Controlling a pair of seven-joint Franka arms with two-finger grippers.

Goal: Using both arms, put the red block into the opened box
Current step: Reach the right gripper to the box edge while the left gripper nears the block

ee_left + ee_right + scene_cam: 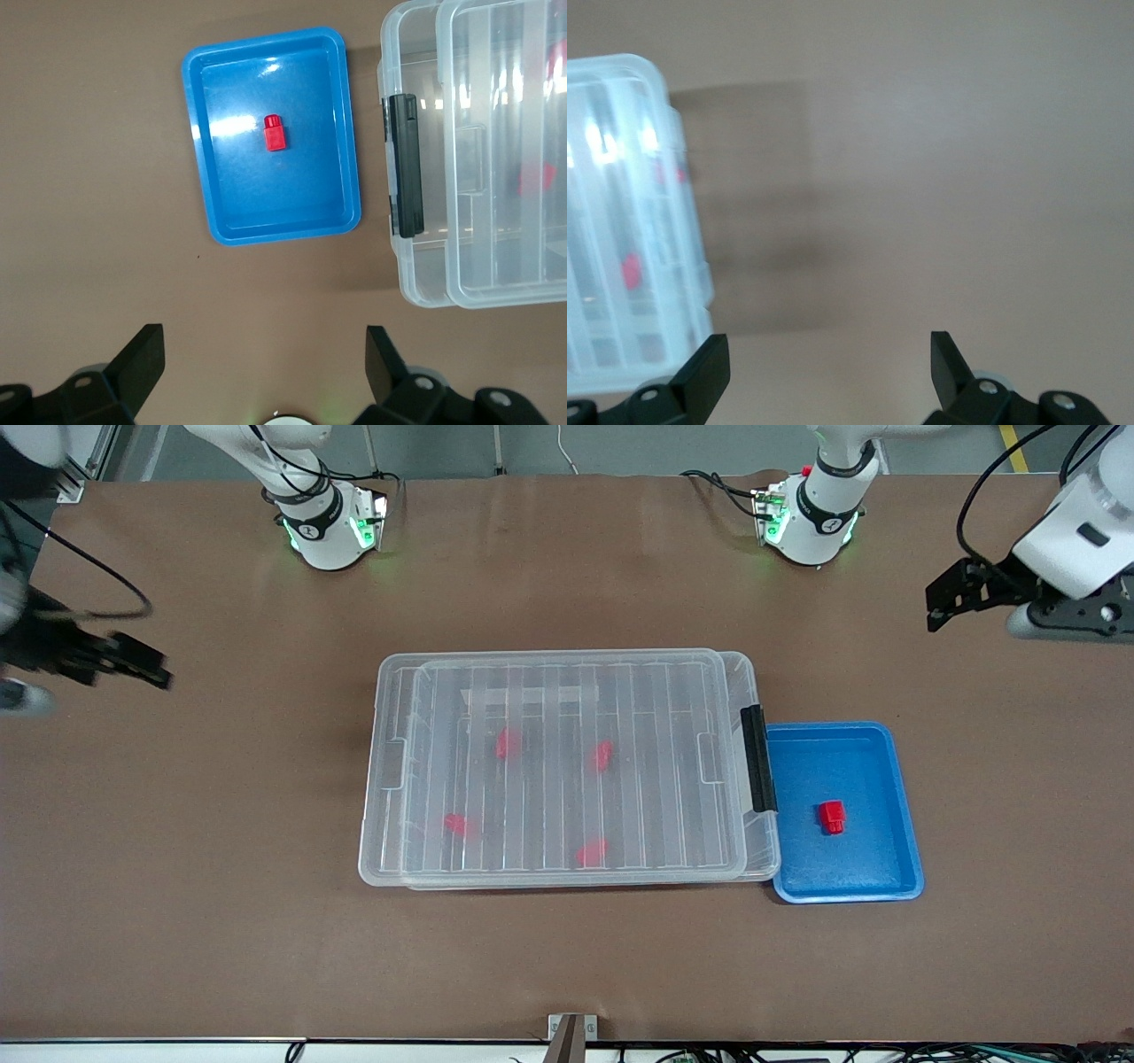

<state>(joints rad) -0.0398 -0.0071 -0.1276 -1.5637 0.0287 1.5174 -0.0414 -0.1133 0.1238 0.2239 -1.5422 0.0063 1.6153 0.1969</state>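
A small red block (831, 816) (275, 133) lies alone in the blue tray (850, 771) (230, 195). The clear box (370, 841) (416, 274) (620, 177) stands mid-table with its ribbed lid (549, 779) lying on top of it. Its black latch bar (757, 757) (406, 164) faces the tray. Several more red pieces show through the lid. My left gripper (937, 609) (263, 341) hangs open and empty over bare table at the left arm's end. Over bare table at the right arm's end, my right gripper (155, 673) (828, 341) is open and empty too.
The blue tray touches the box on the side toward the left arm's end. Both arm bases (323, 527) (811, 518) stand at the table's edge farthest from the front camera. Brown tabletop (567, 974) surrounds the box and tray.
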